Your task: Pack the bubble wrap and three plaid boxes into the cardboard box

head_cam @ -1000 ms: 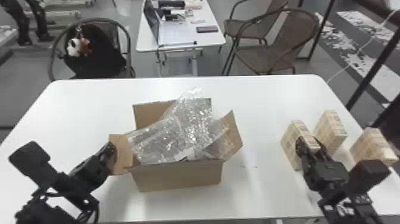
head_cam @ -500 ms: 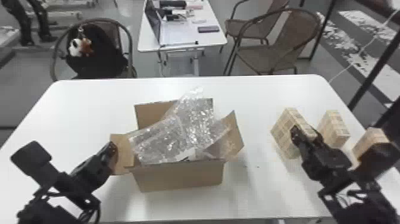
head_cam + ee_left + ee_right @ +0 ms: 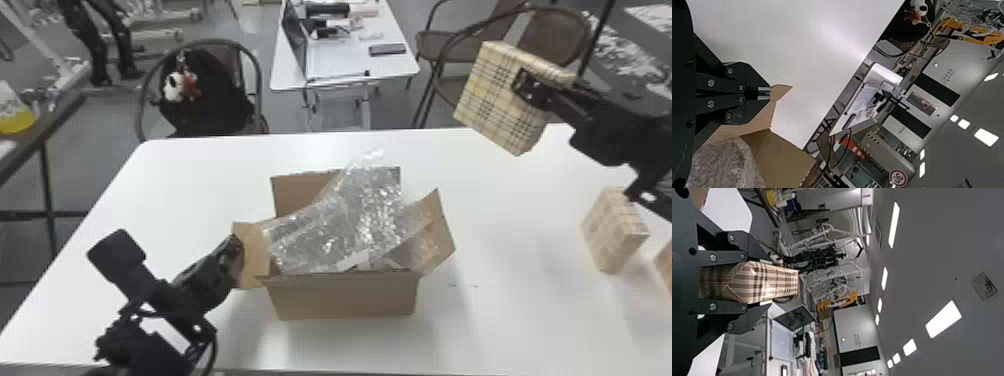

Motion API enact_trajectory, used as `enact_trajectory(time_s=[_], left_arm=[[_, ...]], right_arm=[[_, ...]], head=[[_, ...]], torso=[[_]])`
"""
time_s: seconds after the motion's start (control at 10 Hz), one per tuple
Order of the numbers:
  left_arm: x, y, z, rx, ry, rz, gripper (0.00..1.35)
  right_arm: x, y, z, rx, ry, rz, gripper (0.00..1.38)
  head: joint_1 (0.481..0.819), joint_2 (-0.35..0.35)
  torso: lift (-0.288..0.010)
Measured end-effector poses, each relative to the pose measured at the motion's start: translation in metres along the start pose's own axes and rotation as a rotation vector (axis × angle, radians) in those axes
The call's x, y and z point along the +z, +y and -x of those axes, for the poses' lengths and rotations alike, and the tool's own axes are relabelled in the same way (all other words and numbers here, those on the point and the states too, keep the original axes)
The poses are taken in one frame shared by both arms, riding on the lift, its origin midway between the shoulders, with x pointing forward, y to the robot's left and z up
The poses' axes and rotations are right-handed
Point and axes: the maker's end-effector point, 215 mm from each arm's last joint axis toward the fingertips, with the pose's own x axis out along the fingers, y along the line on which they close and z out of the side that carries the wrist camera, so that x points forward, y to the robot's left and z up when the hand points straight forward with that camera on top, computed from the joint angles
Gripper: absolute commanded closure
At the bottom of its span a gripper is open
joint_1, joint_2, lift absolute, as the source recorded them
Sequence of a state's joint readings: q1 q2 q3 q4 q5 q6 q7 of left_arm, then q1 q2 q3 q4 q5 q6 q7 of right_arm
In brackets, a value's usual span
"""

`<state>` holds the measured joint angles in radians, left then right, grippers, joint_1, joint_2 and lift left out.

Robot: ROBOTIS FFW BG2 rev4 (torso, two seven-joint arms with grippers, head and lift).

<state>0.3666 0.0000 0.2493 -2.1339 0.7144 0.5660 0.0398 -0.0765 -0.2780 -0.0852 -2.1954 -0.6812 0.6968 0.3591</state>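
Observation:
The open cardboard box (image 3: 345, 300) stands on the table, crumpled bubble wrap (image 3: 325, 235) inside and rising above its rim. High over the table's right side, my right gripper (image 3: 531, 91) holds a plaid box (image 3: 492, 95) in the air. In the right wrist view, the fingers of that gripper (image 3: 766, 282) press on both sides of the plaid box (image 3: 777, 282). My left gripper (image 3: 237, 252) is at the cardboard box's left flap (image 3: 254, 250). In the left wrist view this gripper (image 3: 764, 93) is shut, its tips against the flap (image 3: 781, 91); whether they pinch it is unclear.
A second plaid box (image 3: 615, 230) stands on the right of the table (image 3: 505, 325), and part of another (image 3: 665, 265) shows at the right edge. The cardboard box's right flap (image 3: 440, 235) sticks outward. Chairs and a smaller table (image 3: 345, 65) stand behind.
My right gripper has lifted its plaid box off the table and carried it up, away from the other two. The head view has shifted a little. The left gripper stays at the flap.

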Motion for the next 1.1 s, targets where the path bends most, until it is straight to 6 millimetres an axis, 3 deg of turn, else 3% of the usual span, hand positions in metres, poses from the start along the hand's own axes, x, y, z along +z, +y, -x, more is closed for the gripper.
enact_trajectory(time_s=[0.1,0.2,0.4,0.7,0.8,1.0,1.1], left_arm=[[0.000,-0.002,-0.001,-0.002,0.001,-0.004,1.22],[0.000,-0.003,-0.003,-0.004,0.003,-0.007,1.22],[-0.001,-0.007,-0.006,-0.011,0.010,-0.009,1.22],[-0.006,-0.016,-0.012,-0.028,0.020,-0.005,1.22],[-0.007,-0.017,-0.013,-0.028,0.023,-0.005,1.22],[-0.008,-0.019,-0.013,-0.032,0.023,-0.003,1.22],[-0.008,-0.019,-0.014,-0.034,0.023,-0.002,1.22]], right_arm=[[-0.005,0.017,-0.010,0.080,0.031,-0.116,0.99],[-0.024,0.030,-0.022,0.154,0.095,-0.241,0.99],[-0.075,0.073,-0.046,0.370,0.258,-0.534,0.99],[-0.147,0.126,-0.057,0.595,0.418,-0.945,0.99],[-0.163,0.135,-0.061,0.602,0.439,-1.016,0.99],[-0.183,0.128,-0.071,0.586,0.443,-1.064,0.99],[-0.190,0.121,-0.078,0.586,0.439,-1.064,0.83]], head=[[0.648,0.159],[0.654,0.183],[0.674,0.233],[0.695,0.309],[0.695,0.318],[0.695,0.325],[0.695,0.321]], torso=[[-0.148],[-0.148],[-0.148],[-0.148],[-0.148],[-0.148],[-0.148]])
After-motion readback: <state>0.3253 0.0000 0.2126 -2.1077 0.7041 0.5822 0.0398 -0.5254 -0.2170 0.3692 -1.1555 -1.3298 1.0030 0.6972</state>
